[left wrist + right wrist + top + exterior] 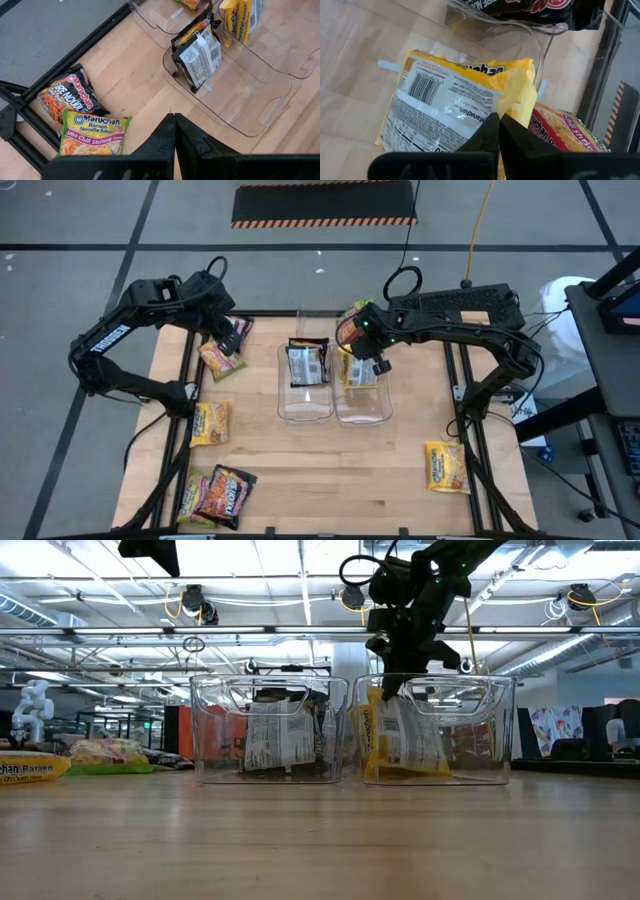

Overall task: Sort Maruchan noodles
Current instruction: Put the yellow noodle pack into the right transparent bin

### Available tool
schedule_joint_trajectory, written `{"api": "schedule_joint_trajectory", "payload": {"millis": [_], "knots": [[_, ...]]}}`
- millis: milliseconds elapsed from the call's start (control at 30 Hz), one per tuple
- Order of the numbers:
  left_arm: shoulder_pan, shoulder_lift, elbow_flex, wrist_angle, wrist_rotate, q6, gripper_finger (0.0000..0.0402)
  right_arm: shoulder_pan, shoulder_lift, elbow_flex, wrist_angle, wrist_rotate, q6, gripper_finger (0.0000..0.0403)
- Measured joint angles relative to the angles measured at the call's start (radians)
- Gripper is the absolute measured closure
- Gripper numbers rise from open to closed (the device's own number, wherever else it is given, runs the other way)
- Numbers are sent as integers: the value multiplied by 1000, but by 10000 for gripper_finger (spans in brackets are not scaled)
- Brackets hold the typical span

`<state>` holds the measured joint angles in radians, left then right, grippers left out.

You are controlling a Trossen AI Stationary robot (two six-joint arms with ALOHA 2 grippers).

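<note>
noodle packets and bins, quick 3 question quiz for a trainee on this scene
1. True or false: the right gripper is over the right clear bin.
2. Which packet lies alone near the table's front right corner? A) dark B) yellow C) pink-green
3. What packet lies just ahead of the left gripper in its wrist view?

Key:
1. True; it hangs shut above the yellow packet in the bin.
2. B, the yellow packet.
3. The dark packet, in a clear bin.
</note>
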<state>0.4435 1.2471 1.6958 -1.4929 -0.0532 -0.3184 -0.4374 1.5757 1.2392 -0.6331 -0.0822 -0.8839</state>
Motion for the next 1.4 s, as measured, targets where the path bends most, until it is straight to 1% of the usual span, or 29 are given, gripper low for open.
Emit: {"api": "schedule_joint_trajectory", "payload": {"millis": [200,467,700,833,900,1000,1400], "knots": [[0,0,0,0,0,-6,394,0,0,0,9,-1,-33,403],[0,0,0,0,0,-14,394,0,0,0,82,4,-19,403],[0,0,0,-2,0,-25,394,0,-1,0,73,6,-21,403],[0,0,0,-9,0,-26,394,0,-1,0,75,11,26,403],[0,0,0,-10,0,-26,394,1,-1,0,76,32,62,402],[0,0,0,-18,0,-26,394,0,-1,0,76,60,88,394],[0,0,0,-29,0,-27,394,0,-2,0,93,60,86,348]]}}
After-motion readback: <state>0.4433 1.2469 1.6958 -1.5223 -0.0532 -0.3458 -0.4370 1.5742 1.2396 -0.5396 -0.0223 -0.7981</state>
